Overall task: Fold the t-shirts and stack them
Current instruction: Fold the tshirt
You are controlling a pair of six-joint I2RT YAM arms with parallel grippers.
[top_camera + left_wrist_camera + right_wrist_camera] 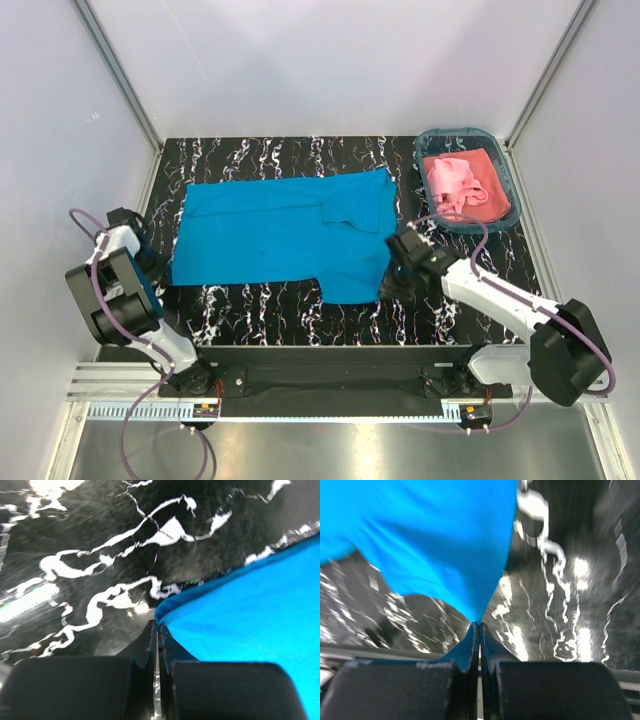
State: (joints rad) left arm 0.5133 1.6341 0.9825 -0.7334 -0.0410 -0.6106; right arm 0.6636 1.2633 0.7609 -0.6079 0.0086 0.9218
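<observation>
A large turquoise-blue t-shirt (285, 235) lies spread over the black marbled table (280, 312), one sleeve folded in. My left gripper (160, 262) is shut on its near left corner (165, 611), pinched at the fingertips. My right gripper (398, 262) is shut on the shirt's near right corner (479, 611), which is lifted off the table so the cloth (435, 540) hangs up and away. A salmon pink t-shirt (462, 184) sits crumpled in the teal basket (510, 190) at the back right.
White walls with metal posts enclose the table on three sides. The teal basket stands just behind my right arm. A black rail (330, 358) with both arm bases runs along the near edge.
</observation>
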